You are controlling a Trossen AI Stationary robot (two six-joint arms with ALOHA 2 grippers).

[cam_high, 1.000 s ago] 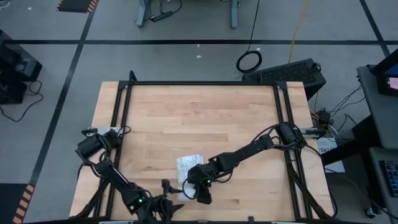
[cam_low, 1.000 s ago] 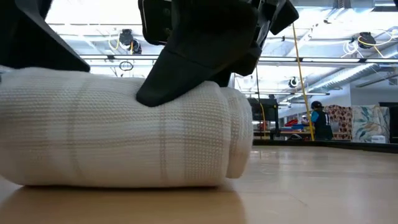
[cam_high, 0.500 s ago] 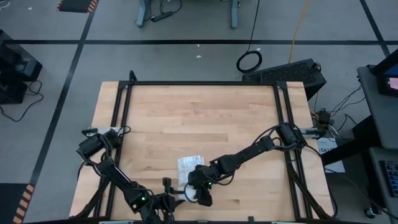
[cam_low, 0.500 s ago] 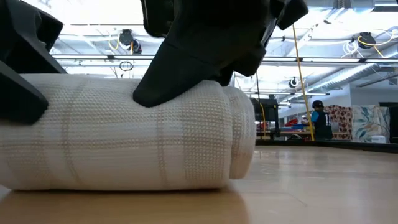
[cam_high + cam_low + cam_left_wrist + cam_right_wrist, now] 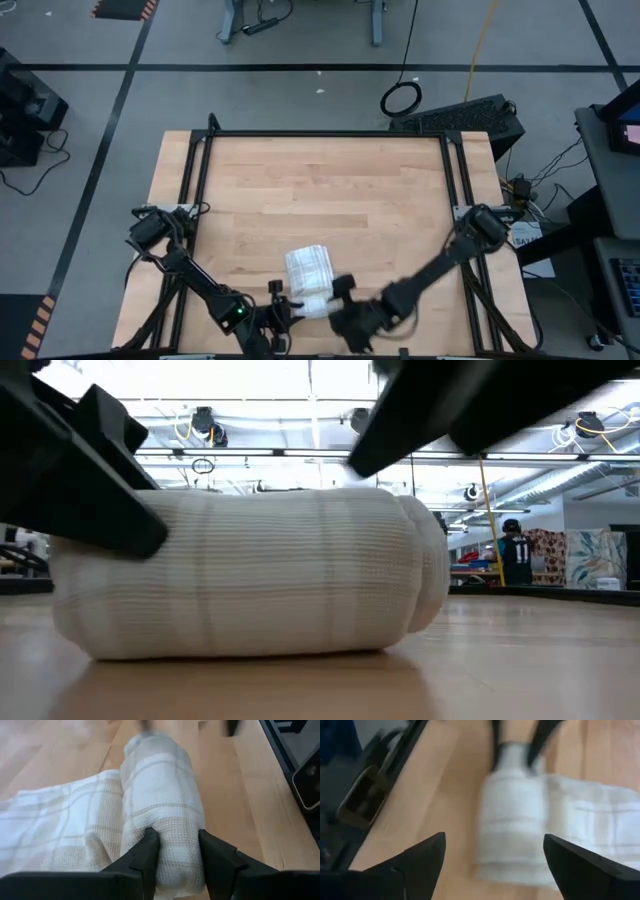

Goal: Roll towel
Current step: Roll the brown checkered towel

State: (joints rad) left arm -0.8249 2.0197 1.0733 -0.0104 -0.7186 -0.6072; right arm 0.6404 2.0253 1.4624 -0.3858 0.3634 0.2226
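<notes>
White checked towel (image 5: 309, 277) lies half rolled near the table's (image 5: 320, 190) near edge, the left gripper (image 5: 176, 851) pinching the roll's end while the right gripper (image 5: 492, 855) hangs spread; I'd keep both ends level and tight.

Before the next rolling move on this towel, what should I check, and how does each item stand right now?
1. Left gripper clamped on one end of the towel roll: ok.
2. Right gripper open and off the cloth, facing the roll's other end: ok.
3. Rolled part tight and even in the low view: ok.
4. Flat tail left to roll, seen in both wrist views: not ok, task unfinished.
5. Roll's clearance from the table near edge: cannot tell.
</notes>
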